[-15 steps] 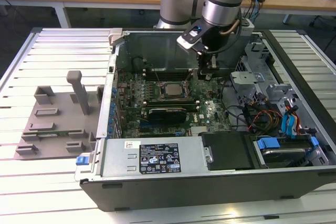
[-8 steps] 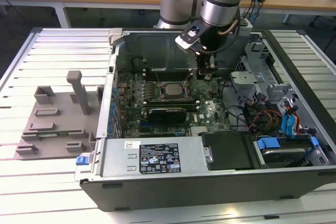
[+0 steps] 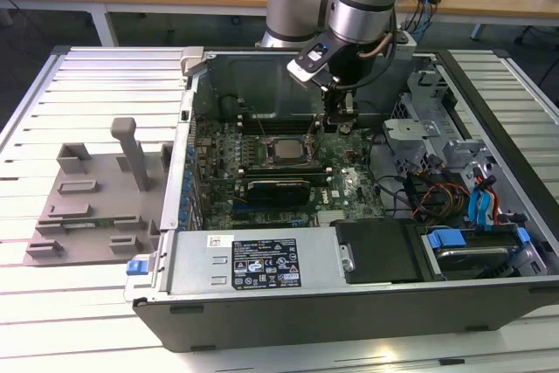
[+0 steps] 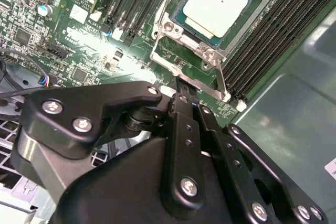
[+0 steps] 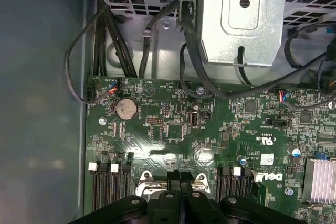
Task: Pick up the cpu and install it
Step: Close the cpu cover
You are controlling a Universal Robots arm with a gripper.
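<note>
Gripper (image 3: 341, 118) is lowered inside the open computer case (image 3: 349, 314), above the motherboard (image 3: 349, 191).

Gripper state: in the first wrist view the two black fingers (image 5: 173, 182) meet along a thin seam. Nothing can be seen between them, so the gripper (image 5: 180, 178) is closed and empty. The second wrist view agrees: the finger links converge to a single tip at the gripper (image 4: 185, 100).

Cpu position: the cpu (image 4: 215, 1) is not in the grasp. It lies flat in the socket frame (image 4: 181, 51), silvery-white top plate up, with the metal frame around its edges. It sits just beyond the fingertips, and the near edge of the frame lies between the tips and the chip. The tips are close over that near edge; I cannot tell whether they touch it.

In the exterior view the cpu (image 3: 281, 149) lies near the gripper, towards the exterior view's left of it and lower.

Surroundings relative to the gripper:
- Memory slots (image 4: 273, 30) run beside the socket on both sides of the cpu.
- In the first wrist view, bare motherboard (image 5: 173, 129) with a coin battery (image 5: 126, 108) lies ahead of the fingers.
- Black cables (image 5: 199, 66) and a metal drive cage (image 5: 241, 14) lie further off.
- A finned heat sink (image 5: 319, 179) stands well to one side.
</note>
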